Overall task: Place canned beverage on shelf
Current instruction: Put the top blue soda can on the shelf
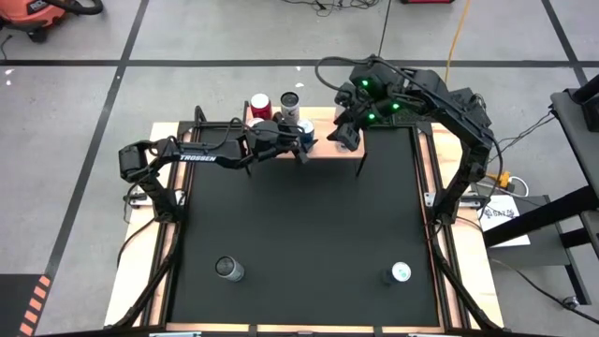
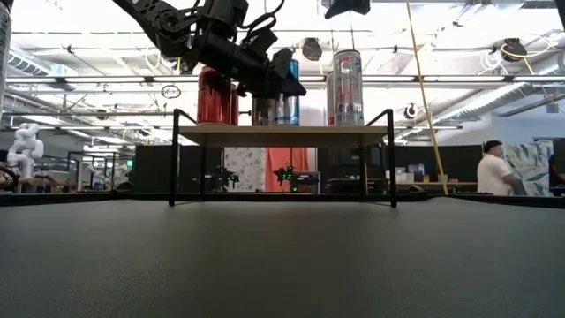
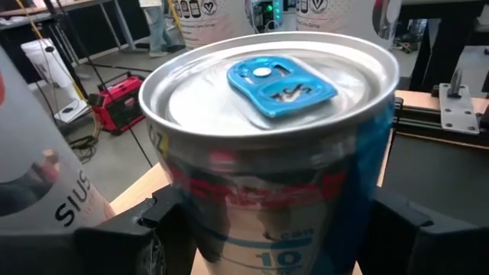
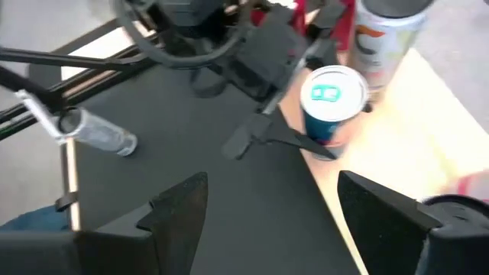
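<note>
Shelf (image 1: 323,148): left pincer (image 1: 304,142) grips blue-tab can (image 4: 331,111); right pincer (image 1: 344,137) open.

Glossy metal can (image 3: 267,153), wooden shelf (image 2: 282,135)

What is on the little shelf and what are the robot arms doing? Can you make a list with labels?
shelf: small wooden top on black legs, at the far end of the black mat
cans on shelf: red can, silver can, blue-tab can
left gripper: around the blue-tab can, standing on the shelf
right gripper: open, empty, above the shelf
cans on the mat: two, one left, one right
</note>
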Robot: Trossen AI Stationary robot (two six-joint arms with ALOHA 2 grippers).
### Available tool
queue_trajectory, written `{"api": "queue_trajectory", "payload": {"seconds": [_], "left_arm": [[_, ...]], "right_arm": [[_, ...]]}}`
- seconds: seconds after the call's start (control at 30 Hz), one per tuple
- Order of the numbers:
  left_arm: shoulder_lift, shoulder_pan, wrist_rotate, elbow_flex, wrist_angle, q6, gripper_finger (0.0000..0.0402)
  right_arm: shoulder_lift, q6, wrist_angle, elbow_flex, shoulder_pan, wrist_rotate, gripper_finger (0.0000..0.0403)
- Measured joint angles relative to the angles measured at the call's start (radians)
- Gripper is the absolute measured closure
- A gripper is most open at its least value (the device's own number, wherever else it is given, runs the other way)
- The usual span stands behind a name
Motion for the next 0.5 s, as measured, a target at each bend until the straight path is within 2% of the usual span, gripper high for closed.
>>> {"api": "queue_trajectory", "payload": {"seconds": [0.5], "left_arm": [[0.000,-0.003,0.028,0.000,0.010,0.044,0.0130]], "right_arm": [[0.000,0.002,-0.001,0.000,0.000,0.014,0.0129]]}}
